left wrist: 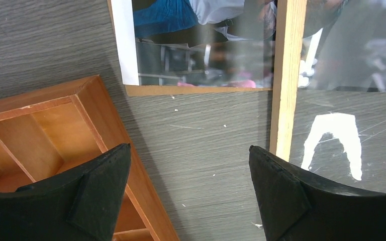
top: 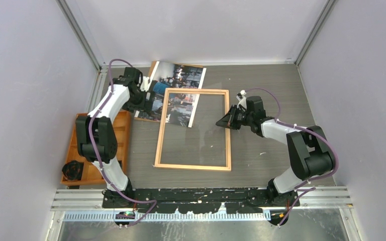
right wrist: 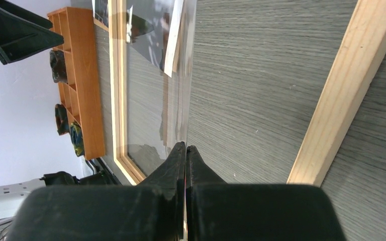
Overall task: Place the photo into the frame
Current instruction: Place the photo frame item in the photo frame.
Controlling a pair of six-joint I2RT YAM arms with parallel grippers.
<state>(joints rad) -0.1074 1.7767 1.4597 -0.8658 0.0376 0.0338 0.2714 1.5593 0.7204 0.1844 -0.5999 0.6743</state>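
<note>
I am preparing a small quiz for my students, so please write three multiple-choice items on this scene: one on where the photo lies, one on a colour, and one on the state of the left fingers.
1. Where is the photo relative to the frame?
A) wholly inside it
B) at its far left corner, partly under it
C) to its right, apart from it

2. What colour is the tray?
A) blue
B) orange
C) white

3. How are the left fingers?
A) open, holding nothing
B) shut on the photo
C) shut on the frame

Answers:
1 B, the wood strip crosses over the print.
2 B, its walls are orange wood.
3 A, the bare table shows in the gap between them.
</note>
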